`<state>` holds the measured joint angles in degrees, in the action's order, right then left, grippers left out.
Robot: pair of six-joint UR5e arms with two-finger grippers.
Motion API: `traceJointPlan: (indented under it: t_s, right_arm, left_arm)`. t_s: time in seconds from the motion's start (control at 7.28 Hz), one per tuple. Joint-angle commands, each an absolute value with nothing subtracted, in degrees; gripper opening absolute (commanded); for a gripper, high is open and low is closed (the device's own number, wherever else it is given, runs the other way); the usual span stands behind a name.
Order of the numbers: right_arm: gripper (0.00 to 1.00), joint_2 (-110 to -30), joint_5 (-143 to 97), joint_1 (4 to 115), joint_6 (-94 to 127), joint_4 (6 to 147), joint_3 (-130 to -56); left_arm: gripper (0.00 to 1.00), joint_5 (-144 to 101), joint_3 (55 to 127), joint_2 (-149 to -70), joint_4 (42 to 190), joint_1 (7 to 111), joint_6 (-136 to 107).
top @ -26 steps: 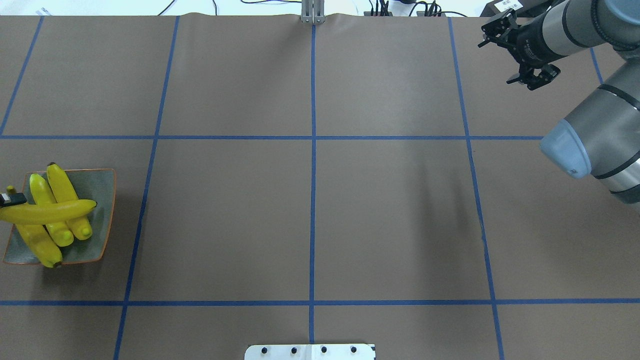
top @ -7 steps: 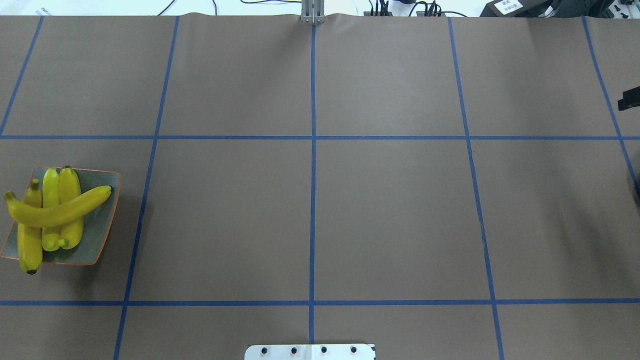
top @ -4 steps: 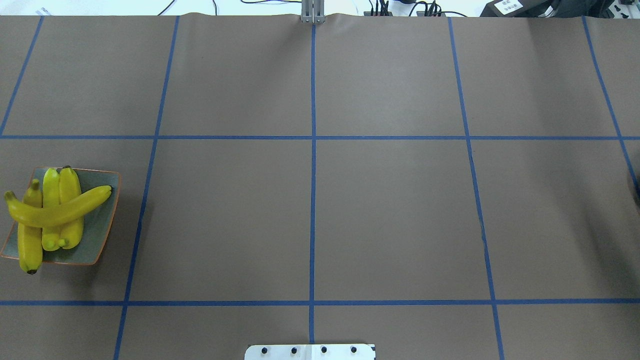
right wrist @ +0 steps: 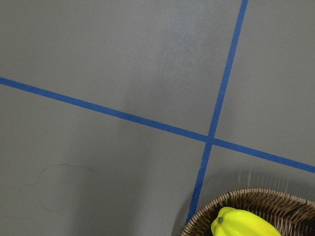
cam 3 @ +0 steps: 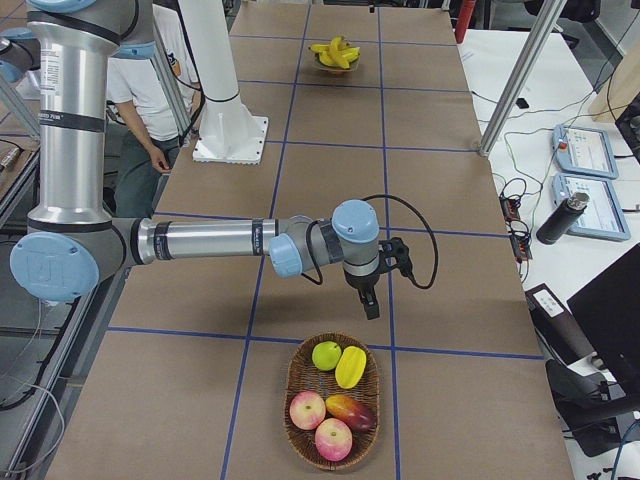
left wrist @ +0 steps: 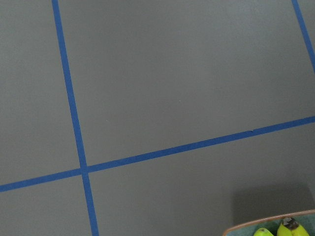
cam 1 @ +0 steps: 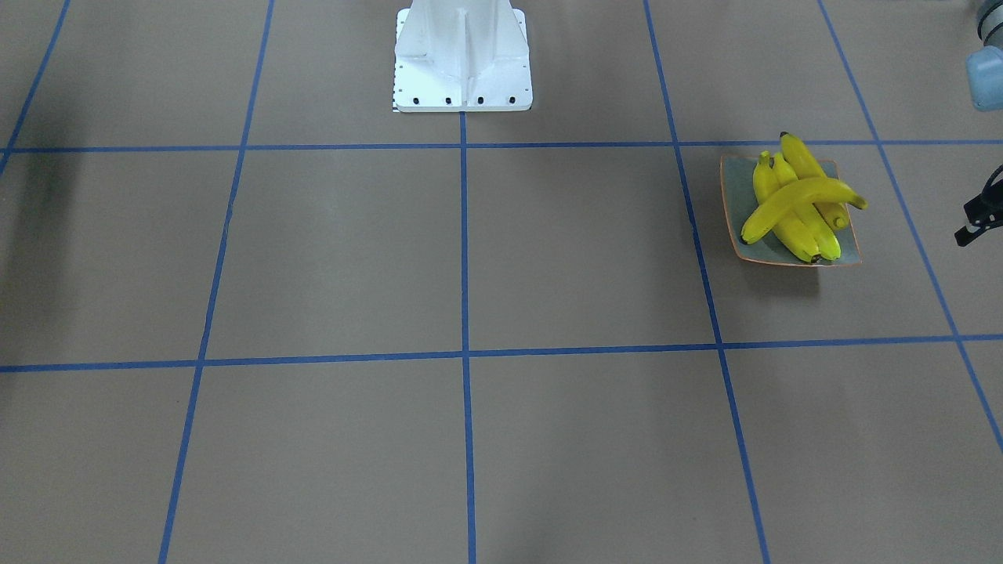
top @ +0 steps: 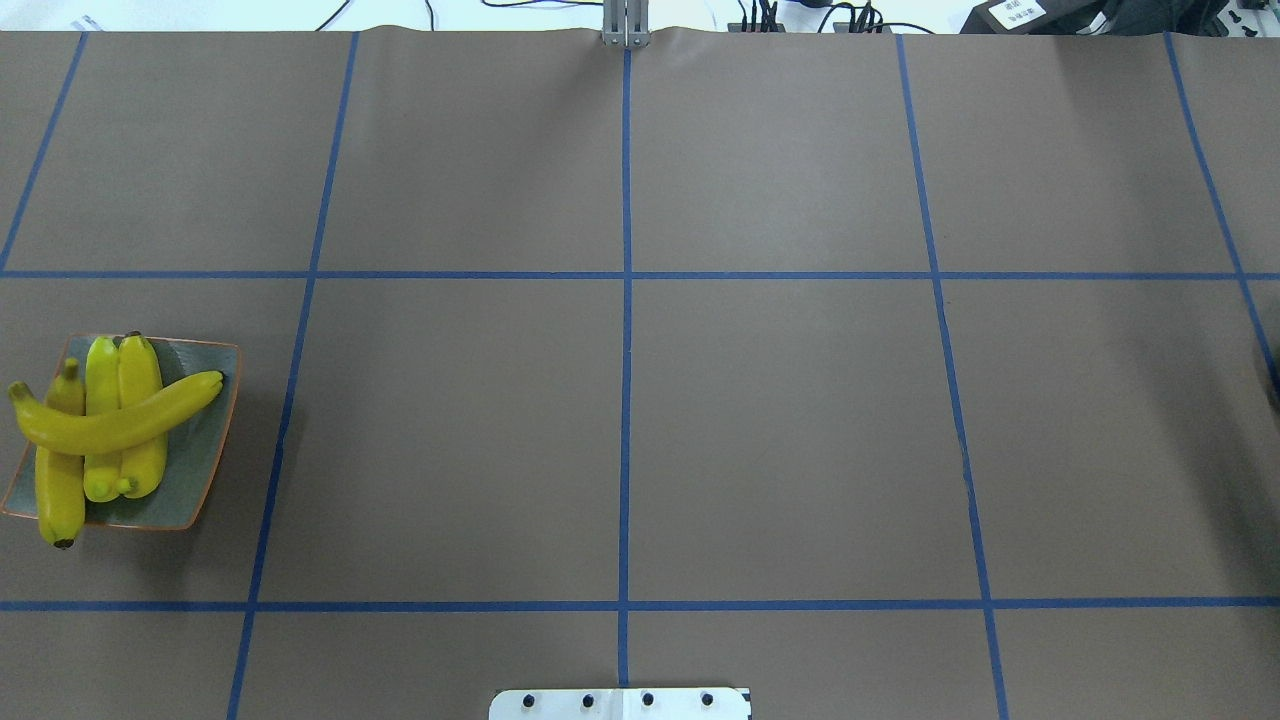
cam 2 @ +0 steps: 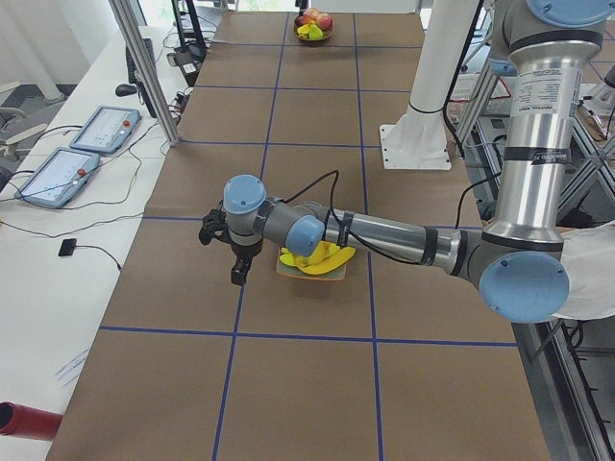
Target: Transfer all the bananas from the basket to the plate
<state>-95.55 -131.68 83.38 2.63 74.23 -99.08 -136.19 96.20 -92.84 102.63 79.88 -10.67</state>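
From the front: shows four bananas (cam 1: pixel 798 210) heaped on the plate (cam 1: pixel 735 192), with one laid across the other three. Catches only a bit of the left claw (cam 1: pixel 979 213) at the side edge, near the plate but not touching. Too little there to say how wide, or whether holding anything.

From above: finds bananas and plate at the table's left end.

From the left end: puts the left claw just beside the plate, apart from the bananas.

From the right end: hangs the right claw (cam 3: pixel 378 288) near the basket (cam 3: pixel 335 338) of fruit (cam 3: pixel 333 400), well apart from the far bananas. Hard to say whether spread or pinched.

Left wrist: peeks at a plate corner and two banana tips.

Right wrist: sees the basket rim and one yellow fruit.
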Motion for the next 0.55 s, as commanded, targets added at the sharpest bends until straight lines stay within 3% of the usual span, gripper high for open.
traceJointPlan:
  t_s: [0.0,0.41]
  right_arm:
    - [1.0,-95.54,-132.27,83.41,2.46,74.35,-99.05]
    - [1.0,-94.92,-135.44,83.41,2.99,74.97,-98.97]
  left_arm:
    - [1.0,-138.78,96.59,-92.81,100.63,80.07,-10.37]
    - [1.0,-138.52,96.86,-92.2,100.72,80.24,-8.88]
